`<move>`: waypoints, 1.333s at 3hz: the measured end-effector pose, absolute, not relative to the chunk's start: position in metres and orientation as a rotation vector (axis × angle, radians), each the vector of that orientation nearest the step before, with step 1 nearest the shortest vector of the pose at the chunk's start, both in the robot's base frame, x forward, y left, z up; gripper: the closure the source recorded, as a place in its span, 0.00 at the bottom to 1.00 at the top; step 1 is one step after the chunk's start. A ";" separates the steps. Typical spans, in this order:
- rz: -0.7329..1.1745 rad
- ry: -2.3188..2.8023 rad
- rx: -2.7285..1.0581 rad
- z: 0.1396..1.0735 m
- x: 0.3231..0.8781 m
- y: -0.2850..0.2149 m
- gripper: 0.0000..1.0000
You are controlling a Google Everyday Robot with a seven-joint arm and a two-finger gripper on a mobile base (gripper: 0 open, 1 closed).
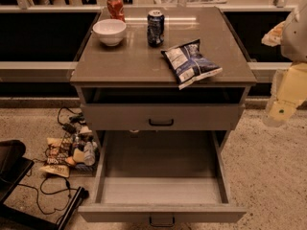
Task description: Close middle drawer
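Observation:
The middle drawer (162, 212) is pulled far out toward me, with its empty grey inside (160, 166) showing. Its flat front is at the bottom of the view, and its small dark bar handle (161, 221) sits at the centre, partly cut off by the frame edge. Above it, the top drawer (160, 116) stands slightly out from the cabinet, with its own dark handle (160, 122). The lowest drawer is hidden under the open one. My gripper (279, 110) hangs at the far right edge, beside the cabinet and about level with the top drawer, well apart from the middle drawer's front.
On the cabinet top (124, 61) stand a white bowl (109, 31), a red can (115, 7), a dark can (155, 28) and a blue chip bag (190, 62). Snack packets and cables (67, 152) lie on the floor at the left. A black object (12, 164) sits at the lower left.

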State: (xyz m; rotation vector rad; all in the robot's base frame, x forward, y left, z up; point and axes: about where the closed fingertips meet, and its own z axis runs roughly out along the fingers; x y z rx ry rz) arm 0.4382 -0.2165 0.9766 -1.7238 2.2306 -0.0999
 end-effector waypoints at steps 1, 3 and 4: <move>-0.100 2.231 -1.724 0.977 0.438 -0.217 0.00; -0.025 2.261 -1.613 0.922 0.395 -0.241 0.00; -0.001 2.275 -1.582 0.868 0.369 -0.256 0.00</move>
